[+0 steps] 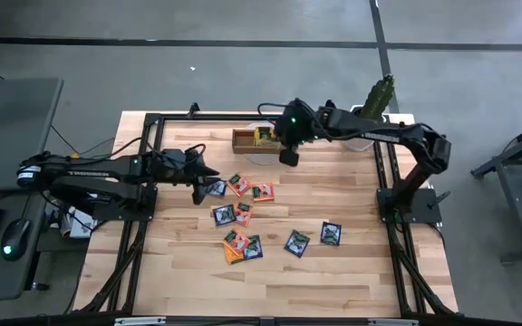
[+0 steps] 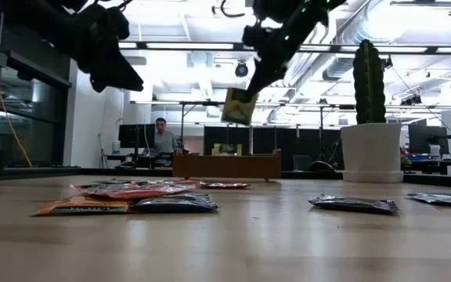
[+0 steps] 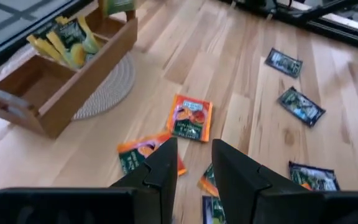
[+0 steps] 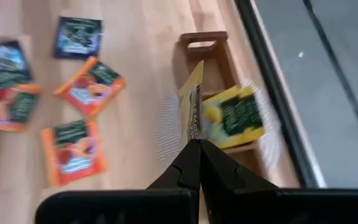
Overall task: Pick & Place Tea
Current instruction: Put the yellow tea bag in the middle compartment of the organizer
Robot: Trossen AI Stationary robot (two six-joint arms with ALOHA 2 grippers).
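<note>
Right gripper (image 4: 194,146) is pinching a yellow-green foil sachet (image 4: 193,109) edgewise above the brown wooden tray (image 4: 205,45); it is risking slipping outside. Left gripper (image 3: 194,162) is hovering part-open, empty.

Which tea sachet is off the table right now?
The yellow-green sachet pinched edge-on in the right gripper, above the wooden tray; the other loose ones lie flat on the table.

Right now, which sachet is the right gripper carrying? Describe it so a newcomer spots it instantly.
Find the wooden tray at the table's far edge, near the potted cactus. The right gripper hangs in the air close by the tray, shut on a yellow-green sachet, pinched at one edge. It is the only sachet off the table; the loose ones lying flat are orange or dark.
</note>
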